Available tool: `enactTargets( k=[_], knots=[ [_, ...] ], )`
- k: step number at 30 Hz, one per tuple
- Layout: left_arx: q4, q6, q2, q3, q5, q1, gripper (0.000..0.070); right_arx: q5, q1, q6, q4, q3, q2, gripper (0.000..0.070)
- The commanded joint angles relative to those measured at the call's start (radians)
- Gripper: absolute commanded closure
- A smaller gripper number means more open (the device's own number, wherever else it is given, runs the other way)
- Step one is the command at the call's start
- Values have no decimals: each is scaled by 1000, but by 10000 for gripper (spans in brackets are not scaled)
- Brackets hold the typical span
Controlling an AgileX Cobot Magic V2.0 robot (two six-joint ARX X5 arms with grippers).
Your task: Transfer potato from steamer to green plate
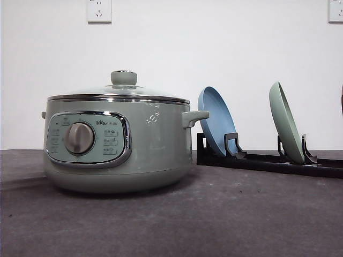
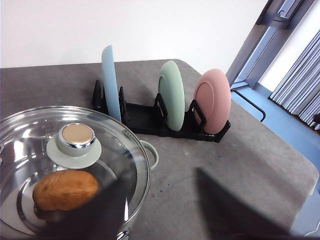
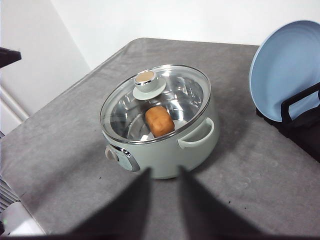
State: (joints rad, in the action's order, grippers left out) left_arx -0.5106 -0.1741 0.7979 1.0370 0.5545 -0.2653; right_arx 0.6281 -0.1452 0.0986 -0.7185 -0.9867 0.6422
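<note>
The steamer [image 1: 155,144] stands on the dark grey table with its glass lid [image 2: 127,160] on and the green knob [image 2: 76,137] on top. Through the glass the orange-brown potato [image 2: 65,189] [image 3: 159,121] lies on the steamer's metal floor. The green plate [image 1: 285,124] [image 2: 171,95] stands on edge in a black rack, right of the steamer. My left gripper [image 2: 160,200] hovers open above the steamer's right side, its fingers blurred and dark. My right gripper [image 3: 164,172] is open too, held above and in front of the steamer [image 3: 165,150], apart from it.
The black rack [image 1: 268,160] also holds a blue plate [image 1: 214,120] nearest the steamer and a pink plate [image 2: 212,100] at its far end. The steamer's side handle [image 1: 194,116] points toward the rack. The table's edge [image 2: 295,160] drops off beyond the rack.
</note>
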Motion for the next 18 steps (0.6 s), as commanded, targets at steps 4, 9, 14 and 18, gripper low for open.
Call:
enactTargets(
  k=[4, 9, 14, 18],
  knots=[
    [10, 9, 5, 23, 8, -4, 0, -1, -4, -5, 8, -18, 3, 54],
    [9, 8, 5, 23, 8, -5, 0, 1, -4, -4, 7, -18, 3, 22],
    [9, 8, 5, 23, 8, -5, 0, 4, -4, 44, 12, -18, 3, 22],
    [2, 8, 5, 23, 8, -5, 0, 2, -4, 56, 38, -18, 5, 23]
  ],
)
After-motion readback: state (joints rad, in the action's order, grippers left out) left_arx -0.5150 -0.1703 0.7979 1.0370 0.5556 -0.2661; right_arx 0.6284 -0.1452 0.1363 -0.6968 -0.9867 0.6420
